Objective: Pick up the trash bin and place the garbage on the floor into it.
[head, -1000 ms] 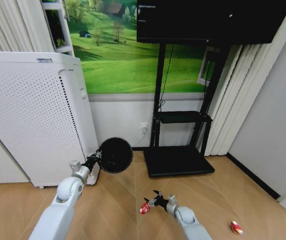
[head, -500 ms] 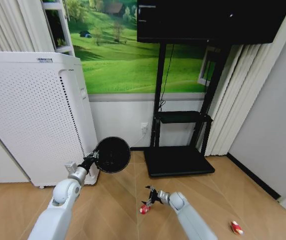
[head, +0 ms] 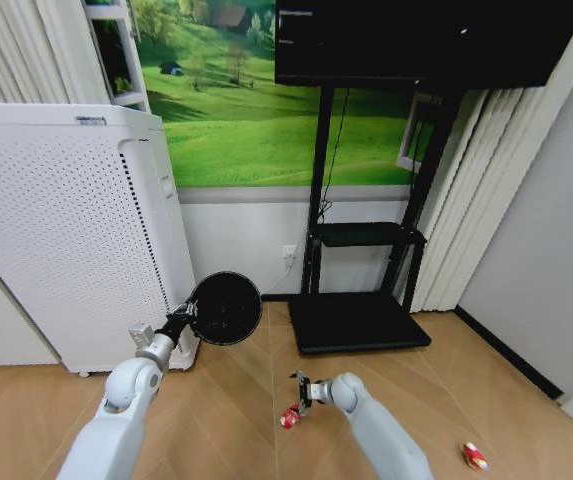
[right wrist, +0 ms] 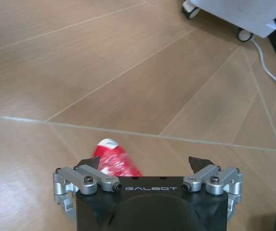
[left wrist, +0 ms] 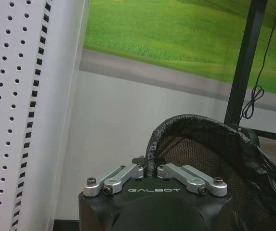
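My left gripper is shut on the rim of the black trash bin and holds it off the floor, its mouth turned toward me. The left wrist view shows the left gripper pinching the bin's rim, with the mesh wall of the bin beyond. My right gripper hangs open just above a crumpled red-and-white piece of garbage on the parquet floor. In the right wrist view that garbage lies near one finger of the open right gripper. A second red piece lies far right.
A tall white perforated appliance stands at the left, its castors and cable on the floor. A black TV stand with a low base plate stands against the back wall. Bare parquet lies around the red piece.
The left arm shifted the bin slightly to the left. The right gripper moved down a little toward the red piece and turned; the piece still lies on the floor.
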Robot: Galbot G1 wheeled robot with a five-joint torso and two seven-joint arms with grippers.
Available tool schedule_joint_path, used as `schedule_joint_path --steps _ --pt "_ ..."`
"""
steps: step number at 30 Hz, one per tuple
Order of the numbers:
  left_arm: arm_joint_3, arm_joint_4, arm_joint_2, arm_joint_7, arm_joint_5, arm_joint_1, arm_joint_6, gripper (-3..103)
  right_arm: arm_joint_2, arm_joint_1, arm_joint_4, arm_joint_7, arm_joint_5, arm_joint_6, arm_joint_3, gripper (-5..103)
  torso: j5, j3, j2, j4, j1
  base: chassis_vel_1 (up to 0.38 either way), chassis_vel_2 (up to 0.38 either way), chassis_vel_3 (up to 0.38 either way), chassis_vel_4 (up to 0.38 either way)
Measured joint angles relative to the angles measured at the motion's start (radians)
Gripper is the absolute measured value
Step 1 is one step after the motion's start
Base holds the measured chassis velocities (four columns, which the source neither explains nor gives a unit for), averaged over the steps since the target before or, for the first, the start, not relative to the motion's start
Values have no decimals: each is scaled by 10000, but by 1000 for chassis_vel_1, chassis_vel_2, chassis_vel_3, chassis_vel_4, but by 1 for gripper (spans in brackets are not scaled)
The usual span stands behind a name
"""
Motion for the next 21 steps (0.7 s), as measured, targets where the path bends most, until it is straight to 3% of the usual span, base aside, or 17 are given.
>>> schedule_joint_path --steps 5,7,8,10,13,21 --pt "26 52 -95 -1 45 -2 1 7 -27 -326 118 114 -641 98 -12 100 0 0 -1 -1 0 0 0 0 0" --pt "70 58 -120 -4 47 -7 12 7 165 -325 252 -91 -1634 550 95 100 1 1 -1 0 0 0 0 0 0" --pt "70 58 -120 -4 47 -7 12 7 165 -325 252 -91 -1634 550 95 100 1 1 -1 0 0 0 0 0 0" --pt "75 101 -145 -12 21 -15 73 7 282 -230 591 -477 -2813 1118 60 100 -2 0 0 1 0 0 0 0 0" --pt "72 134 -207 -16 9 -19 87 7 424 -44 710 -844 -3634 1576 -124 100 -1 0 0 3 0 0 0 0 0" --pt "13 149 -286 -17 17 -7 100 7 643 280 309 -893 -3823 1357 -768 100 -1 0 0 2 0 0 0 0 0"
